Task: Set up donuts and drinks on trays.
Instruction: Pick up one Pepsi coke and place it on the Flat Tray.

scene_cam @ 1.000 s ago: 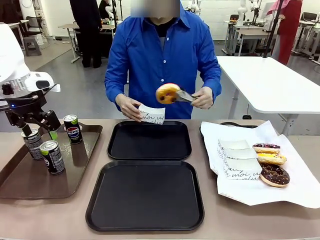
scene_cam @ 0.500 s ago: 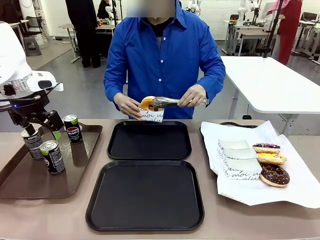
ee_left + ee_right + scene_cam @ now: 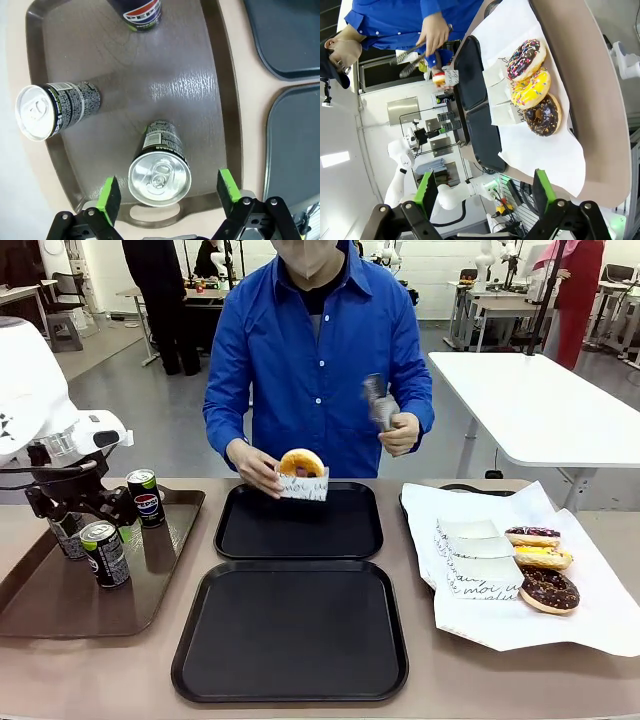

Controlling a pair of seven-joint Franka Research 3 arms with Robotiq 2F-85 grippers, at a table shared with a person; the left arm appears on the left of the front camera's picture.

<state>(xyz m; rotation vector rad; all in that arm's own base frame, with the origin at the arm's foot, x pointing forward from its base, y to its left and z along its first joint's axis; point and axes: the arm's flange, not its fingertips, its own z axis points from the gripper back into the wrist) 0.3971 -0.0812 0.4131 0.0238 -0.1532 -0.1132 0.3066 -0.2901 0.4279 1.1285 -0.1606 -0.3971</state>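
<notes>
While the wide-spread left gripper (image 3: 168, 189) hangs over a slim black drink can (image 3: 160, 172) on the brown plastic tray (image 3: 125, 80), a person's hand (image 3: 255, 462) grasps a paper-sleeved golden donut (image 3: 301, 464) over the far black plastic tray (image 3: 298, 530).

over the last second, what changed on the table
The person slid the glazed donut off the tongs into the paper sleeve held in one hand, then lifted the tongs away. The left gripper came down, open, above a can. The three cans on the brown tray, both black trays and the other donuts stayed put.
</notes>
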